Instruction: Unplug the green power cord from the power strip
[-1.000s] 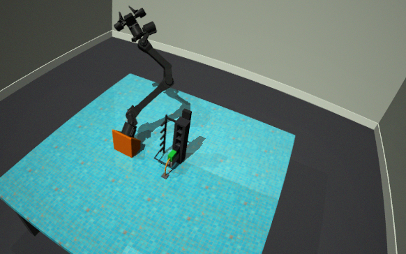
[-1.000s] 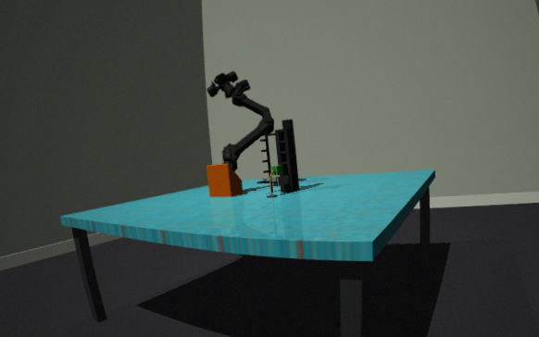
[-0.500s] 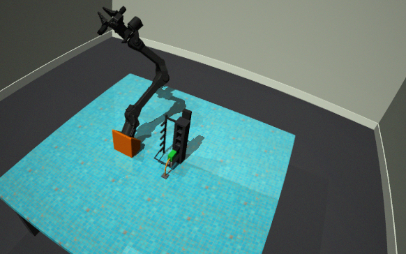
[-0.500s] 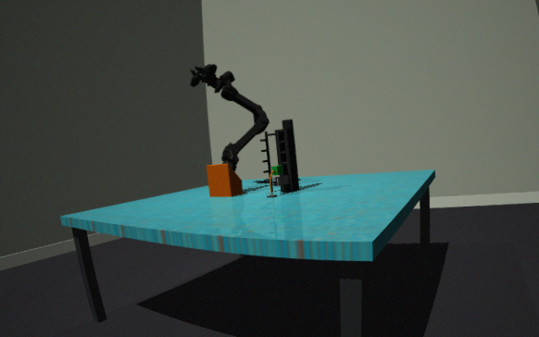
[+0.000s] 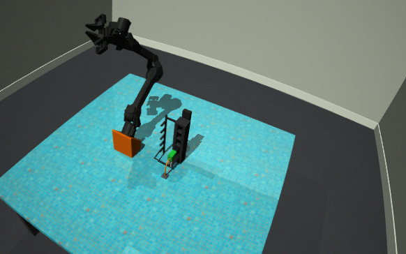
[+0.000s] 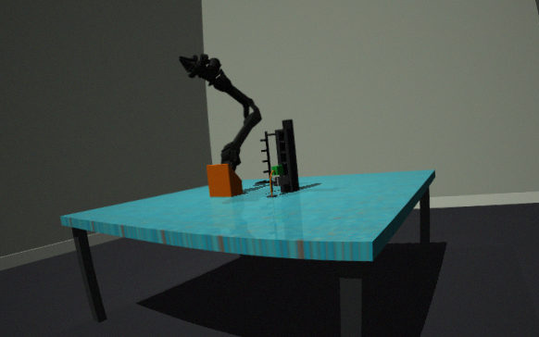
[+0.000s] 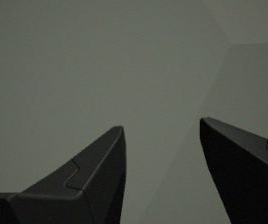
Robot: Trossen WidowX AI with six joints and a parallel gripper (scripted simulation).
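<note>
The black power strip [image 5: 185, 139] [image 6: 291, 157] stands upright on the table, with a column of sockets up its face. The green plug [image 5: 172, 155] [image 6: 277, 170] is against the low part of that face; how deep it sits cannot be told. An orange cord [image 5: 166, 168] [image 6: 271, 185] runs from it down to a small dark foot [image 5: 164, 176] on the table. My gripper [image 5: 86, 29] [image 6: 181, 59] [image 7: 162, 132] is partly open, with nothing between its fingers. It is high up, far from the plug, cord and strip, and points away from them.
A thin black rack [image 5: 163, 136] [image 6: 267, 153] with short prongs stands in front of the strip's face. The orange base block [image 5: 122, 144] [image 6: 219, 180] of my arm is beside it. A grey piece [image 5: 171, 163] is just below the plug. The wrist view shows only walls behind the fingers.
</note>
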